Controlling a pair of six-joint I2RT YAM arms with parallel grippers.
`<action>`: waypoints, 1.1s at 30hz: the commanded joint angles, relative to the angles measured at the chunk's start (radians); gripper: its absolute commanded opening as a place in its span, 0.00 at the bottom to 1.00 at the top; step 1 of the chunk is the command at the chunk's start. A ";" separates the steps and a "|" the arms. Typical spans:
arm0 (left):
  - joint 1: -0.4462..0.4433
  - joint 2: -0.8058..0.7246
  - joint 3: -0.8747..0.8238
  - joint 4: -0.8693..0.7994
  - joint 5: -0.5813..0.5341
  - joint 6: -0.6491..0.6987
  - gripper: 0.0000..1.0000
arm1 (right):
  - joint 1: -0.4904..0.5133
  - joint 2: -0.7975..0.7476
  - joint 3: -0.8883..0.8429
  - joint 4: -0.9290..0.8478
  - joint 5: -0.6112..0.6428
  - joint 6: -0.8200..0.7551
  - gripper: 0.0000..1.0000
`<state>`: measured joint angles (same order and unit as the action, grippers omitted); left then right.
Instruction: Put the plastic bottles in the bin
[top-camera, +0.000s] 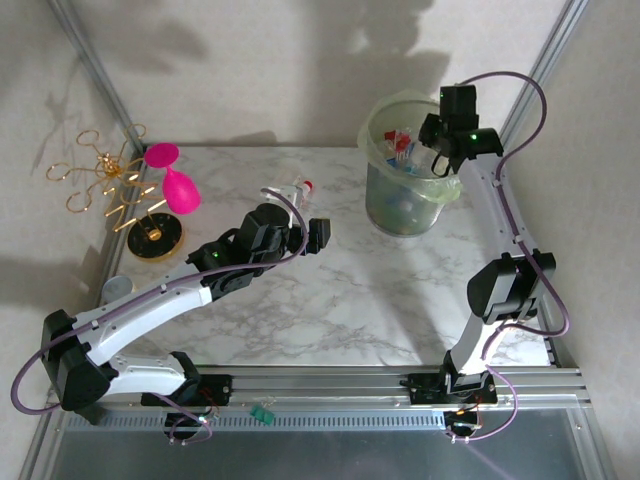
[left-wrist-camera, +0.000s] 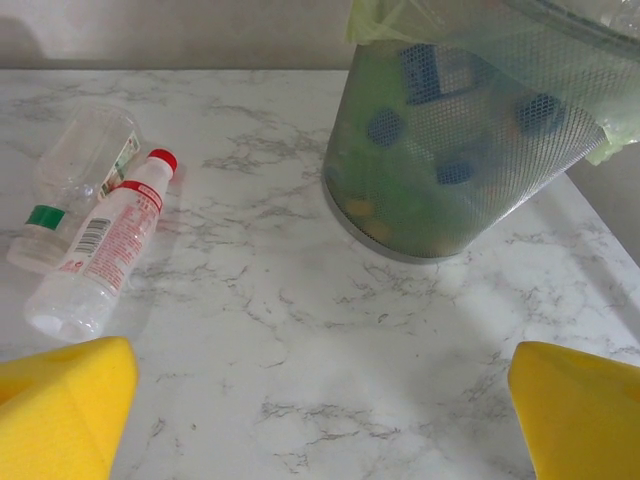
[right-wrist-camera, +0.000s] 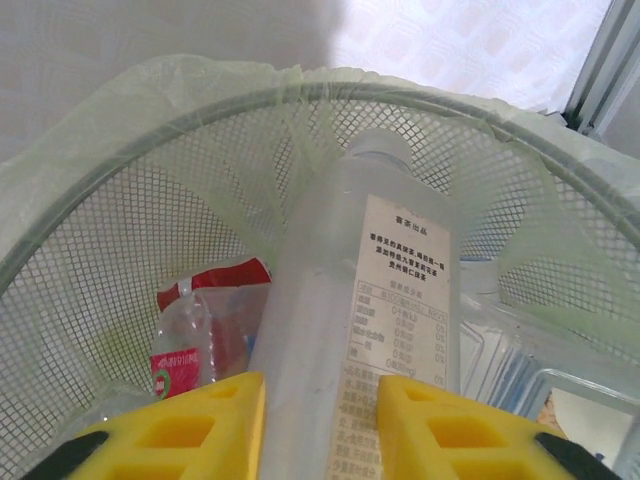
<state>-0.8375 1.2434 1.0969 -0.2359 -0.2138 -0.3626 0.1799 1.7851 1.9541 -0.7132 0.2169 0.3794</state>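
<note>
Right wrist view: the jaws of the right gripper are partly open, with a clear bottle beyond the yellow pads, its white printed label turned towards the camera. The bottle points away from the wrist and is in the mouth of the bin, inside the ring of its rim. A thin bag liner is folded over that rim. Below, against the mesh wall, a red-labelled bottle lies in the bin.

In the left wrist view, the jaws of the left gripper stand wide apart with nothing between them, above bare marble tabletop. Ahead and to their left, a red-capped bottle and a green-capped bottle lie on their sides, side by side and apparently touching. Ahead to the right stands the bin, with blue caps showing through its wall.

From the top external view, the bin stands near the far right corner of the tabletop, and the two lying bottles rest near the middle of the far edge. A pink goblet and a gold wire stand are by the far left corner.
</note>
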 joint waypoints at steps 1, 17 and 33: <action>0.023 -0.007 -0.008 0.009 -0.034 0.015 0.96 | -0.003 -0.027 0.078 -0.070 0.013 -0.007 0.38; 0.332 0.206 0.069 -0.010 0.234 -0.210 0.96 | 0.170 -0.470 -0.358 0.075 -0.114 -0.020 0.70; 0.389 0.765 0.513 -0.189 -0.028 0.121 0.81 | 0.192 -0.732 -0.593 0.145 -0.414 -0.016 0.71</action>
<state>-0.4545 1.9694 1.5612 -0.3344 -0.1646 -0.3435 0.3656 1.0733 1.3819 -0.5793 -0.1638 0.3691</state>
